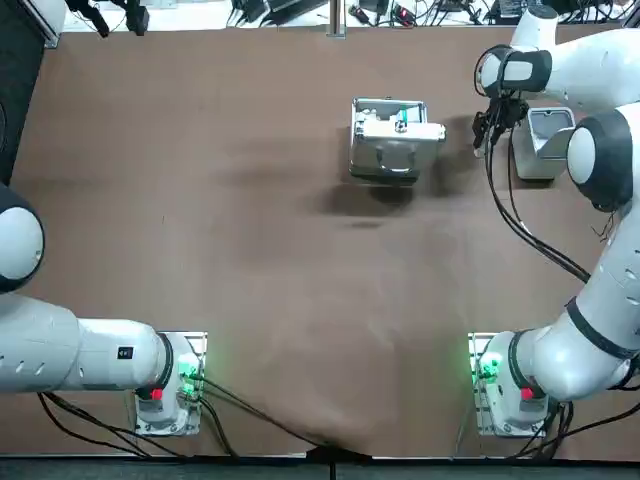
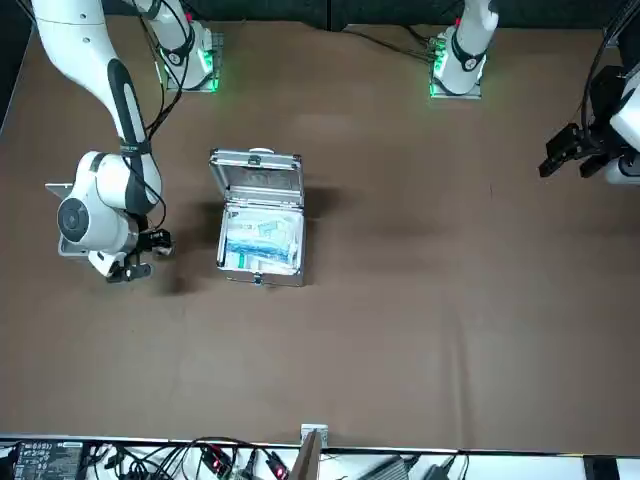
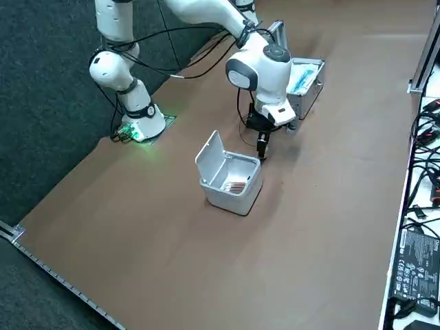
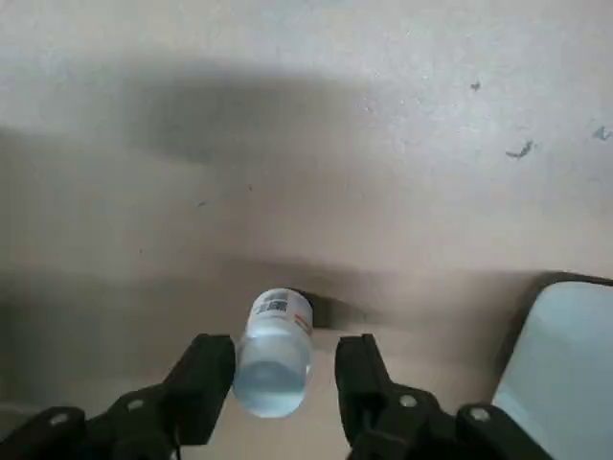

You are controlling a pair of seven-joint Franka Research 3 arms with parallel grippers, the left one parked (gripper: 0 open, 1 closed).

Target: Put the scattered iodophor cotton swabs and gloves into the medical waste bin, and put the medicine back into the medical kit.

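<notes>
Right wrist view: the medicine bottle point(image 4: 273, 359) sits between the two black fingers point(image 4: 206, 369). Its long axis runs along them, down toward the brown surface point(image 4: 383, 144), with the clear end facing the camera and the labelled part farther off. The jaws are part open and straddle the bottle, with a slim gap at one finger. In the top view, the jaws hang between the open medical kit point(image 1: 380, 160) and the waste bin point(image 1: 540, 165), which is at the kit's 3 o'clock.
</notes>
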